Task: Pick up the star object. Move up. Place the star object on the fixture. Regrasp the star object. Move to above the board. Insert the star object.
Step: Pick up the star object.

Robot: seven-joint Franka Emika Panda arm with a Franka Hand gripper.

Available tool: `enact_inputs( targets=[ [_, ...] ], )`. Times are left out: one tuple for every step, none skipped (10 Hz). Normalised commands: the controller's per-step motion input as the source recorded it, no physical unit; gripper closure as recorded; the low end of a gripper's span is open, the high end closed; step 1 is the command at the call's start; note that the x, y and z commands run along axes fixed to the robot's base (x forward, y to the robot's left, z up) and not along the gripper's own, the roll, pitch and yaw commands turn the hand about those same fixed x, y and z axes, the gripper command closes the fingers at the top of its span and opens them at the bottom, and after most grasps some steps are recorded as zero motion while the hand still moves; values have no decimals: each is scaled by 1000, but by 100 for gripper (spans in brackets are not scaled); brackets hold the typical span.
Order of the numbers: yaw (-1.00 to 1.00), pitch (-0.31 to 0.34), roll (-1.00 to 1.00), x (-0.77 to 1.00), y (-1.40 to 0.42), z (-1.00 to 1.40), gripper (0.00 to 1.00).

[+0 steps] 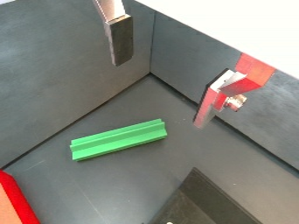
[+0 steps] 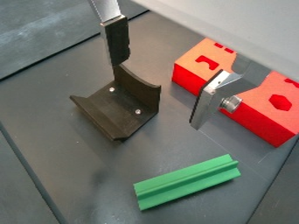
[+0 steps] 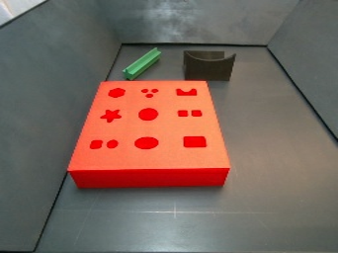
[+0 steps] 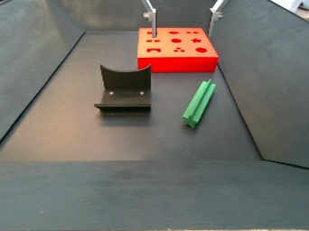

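Gripper (image 4: 183, 9), frame top, jaws wide, empty; star object (image 4: 198, 102) lying right-centre beside fixture (image 4: 123, 88). Risk: off-centre grasp tilts peg.

We are seeing: star object (image 4: 200, 101) bright green | board (image 3: 148, 131) red | fixture (image 4: 123, 88) near-black | tool (image 2: 160, 77) high above the counter, silver plates, dark pads

Both wrist cams hang up on the arm looking down between the open silver-plate gripper (image 1: 163, 79) (image 2: 162, 80), fairly close to the dark floor. Both catch the bright green star-section peg (image 1: 119, 140) (image 2: 187, 182). The two side cams sit further back at opposite ends, sharing the flat red cut-out board (image 3: 148, 131) (image 4: 178, 48) and the dark notched fixture (image 3: 208, 64) (image 4: 123, 88).
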Motion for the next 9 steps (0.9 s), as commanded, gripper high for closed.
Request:
enact_inputs(
  targets=[
    [0, -154, -119, 0, 0, -157, 0],
    [-191, 0, 1, -271, -209, -997, 0],
    [-211, -41, 87, -194, -386, -1000, 0],
    [-294, -51, 77, -157, -480, -1000, 0],
    [-323, -54, 73, -137, -509, -1000, 0],
    [-331, -57, 84, -126, -503, -1000, 0],
    [-394, -53, 96, -86, -523, -1000, 0],
    [-577, -44, 116, -66, -520, -991, 0],
    [-860, 0, 131, 0, -251, -877, 0]
  ],
)
